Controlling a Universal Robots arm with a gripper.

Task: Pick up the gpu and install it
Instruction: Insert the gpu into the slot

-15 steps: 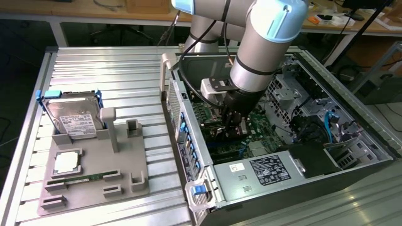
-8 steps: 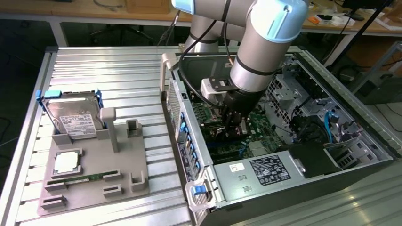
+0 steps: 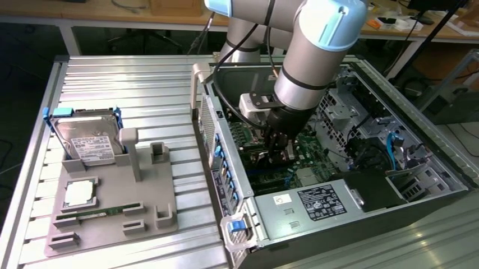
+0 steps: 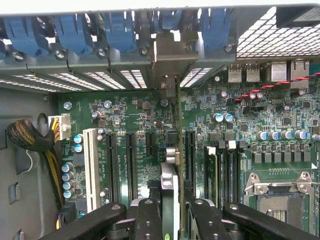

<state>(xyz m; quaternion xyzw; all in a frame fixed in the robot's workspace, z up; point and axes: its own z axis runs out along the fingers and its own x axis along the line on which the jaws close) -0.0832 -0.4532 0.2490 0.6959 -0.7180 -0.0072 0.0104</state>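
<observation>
One gripper [image 4: 172,220] is down inside the open computer case [image 3: 247,224], fingers [image 4: 147,220] pinching the gpu [image 4: 171,165] edge-on, upright over the green motherboard [image 4: 280,135] among the expansion slots.

GPU [image 4: 170,165] standing on edge over the motherboard [image 4: 150,130]
Thin card seen edge-on, silvery bracket end up at the rear slot openings, clamped between the gripper [image 4: 172,210] fingers.

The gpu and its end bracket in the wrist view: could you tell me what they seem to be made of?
The gpu, seen edge-on between the gripper fingers, looks like thin rigid circuit board, though its edge shows little. Its end bracket looks like bare sheet metal: dull grey, flat, faintly reflective.
</observation>
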